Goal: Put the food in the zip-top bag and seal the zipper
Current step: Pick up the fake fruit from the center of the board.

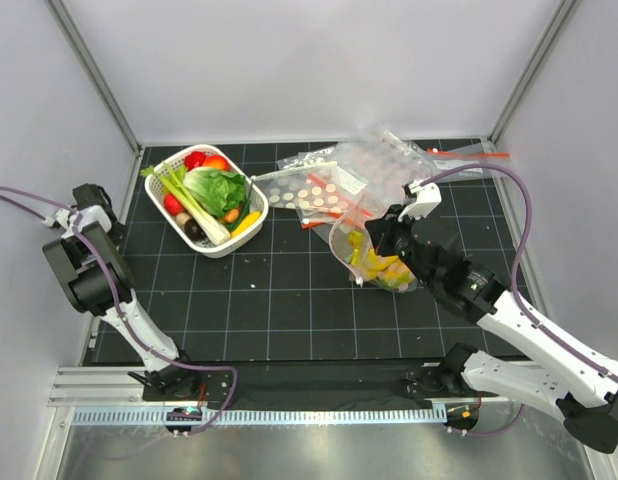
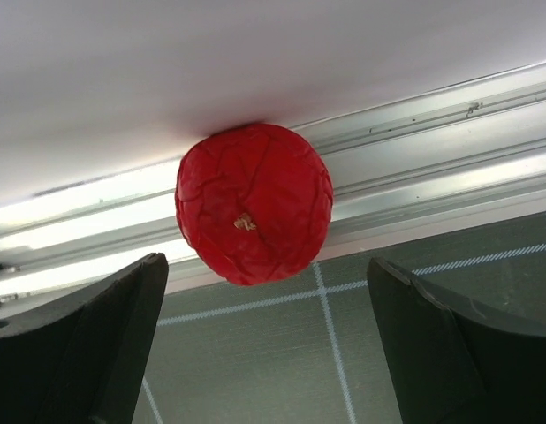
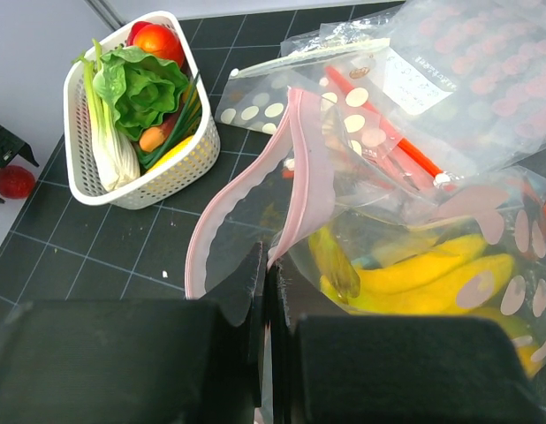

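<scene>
At 3 o'clock on the bench (image 1: pixel 289 310), top view: right gripper (image 3: pixel 266 281) is clamped shut on the zip-top bag (image 1: pixel 354 250), pinching its mouth edge. Zipper (image 3: pixel 222 225) is unsealed. The pale strip bows out into an open loop at 10 o'clock of the gripper in the right wrist view. Banana bunch (image 3: pixel 428 281) is inside the bag, lying low against the clear wall. Another yellowish piece sits beside it, can't tell what.

At 9 o'clock, bench edge: left gripper (image 2: pixel 266 305) has its jaws spread wide, holding nothing. Red fruit (image 2: pixel 254 203) sits just ahead of the fingertips, on the bench against the aluminium rail (image 2: pixel 432 150) at the foot of the wall. Neither finger touches it.

At 11 o'clock: white basket (image 1: pixel 221 248) with lettuce (image 1: pixel 217 188), a leek (image 1: pixel 194 205), a red-orange round fruit (image 1: pixel 216 162) and other small pieces. Well apart from the held bag.

At 1 o'clock: pile of spare bags (image 1: pixel 389 160) with red strips, overlapping each other, just beside the held bag's far side. Can't tell whether they touch it.
</scene>
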You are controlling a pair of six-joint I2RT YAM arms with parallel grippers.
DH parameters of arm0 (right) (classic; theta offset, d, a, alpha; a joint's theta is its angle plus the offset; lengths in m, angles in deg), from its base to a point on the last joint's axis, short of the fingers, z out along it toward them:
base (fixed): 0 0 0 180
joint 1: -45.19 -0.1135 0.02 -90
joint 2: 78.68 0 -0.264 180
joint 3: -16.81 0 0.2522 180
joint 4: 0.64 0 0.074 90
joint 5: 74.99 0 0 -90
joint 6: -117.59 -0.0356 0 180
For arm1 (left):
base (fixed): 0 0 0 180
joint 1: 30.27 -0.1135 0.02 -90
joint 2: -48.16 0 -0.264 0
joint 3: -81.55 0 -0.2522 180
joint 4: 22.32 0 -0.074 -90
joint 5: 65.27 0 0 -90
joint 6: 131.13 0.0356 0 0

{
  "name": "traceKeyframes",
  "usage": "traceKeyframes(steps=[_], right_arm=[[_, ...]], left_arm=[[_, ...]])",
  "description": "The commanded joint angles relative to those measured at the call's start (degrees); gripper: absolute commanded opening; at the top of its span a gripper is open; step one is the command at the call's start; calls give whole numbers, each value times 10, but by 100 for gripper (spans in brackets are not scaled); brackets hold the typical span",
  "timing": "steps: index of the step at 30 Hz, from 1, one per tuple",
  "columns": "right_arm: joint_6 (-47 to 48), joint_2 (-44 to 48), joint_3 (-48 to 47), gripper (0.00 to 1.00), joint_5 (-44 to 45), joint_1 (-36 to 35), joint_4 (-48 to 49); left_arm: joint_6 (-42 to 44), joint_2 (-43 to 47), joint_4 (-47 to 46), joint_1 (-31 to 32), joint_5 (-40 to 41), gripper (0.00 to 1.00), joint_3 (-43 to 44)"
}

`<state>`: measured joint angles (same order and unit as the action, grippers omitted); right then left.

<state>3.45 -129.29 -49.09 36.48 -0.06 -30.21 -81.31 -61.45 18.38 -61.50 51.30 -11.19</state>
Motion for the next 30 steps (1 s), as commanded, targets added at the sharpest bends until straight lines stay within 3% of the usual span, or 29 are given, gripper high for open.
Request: traceKeyframes(steps=[1, 2, 4, 6, 16, 19, 20, 22, 23, 25, 30], right_arm=[[-3, 8, -7, 1, 5, 2, 32], [-3, 8, -5, 1, 6, 2, 32], [-1, 11, -5, 1, 10, 2, 32], [0, 18, -8, 1, 14, 2, 28], [0, 31, 1, 1, 18, 2, 33], [0, 32, 0, 1, 16, 2, 33], [0, 35, 1, 1, 16, 2, 32], [0, 38, 3, 1, 17, 2, 32], [0, 39, 4, 1, 19, 1, 34], [0, 39, 4, 1, 19, 2, 35], [0, 38, 4, 1, 19, 2, 35]], left_arm=[[4, -57, 59, -43, -32, 93, 64], [21, -62, 65, -41, -14, 85, 77], [17, -54, 74, -36, 31, 81, 75], [20, -48, 53, -38, 18, 77, 67], [12, -111, 111, -56, -25, 90, 131], [28, -119, 103, -58, -53, 68, 139], [30, -120, 102, -59, -55, 52, 139], [28, -107, 97, -56, -53, 42, 131], [27, -99, 81, -59, -50, 25, 124], [23, -80, 60, -61, -49, 6, 90], [15, -22, -1, -65, -43, 0, 25]])
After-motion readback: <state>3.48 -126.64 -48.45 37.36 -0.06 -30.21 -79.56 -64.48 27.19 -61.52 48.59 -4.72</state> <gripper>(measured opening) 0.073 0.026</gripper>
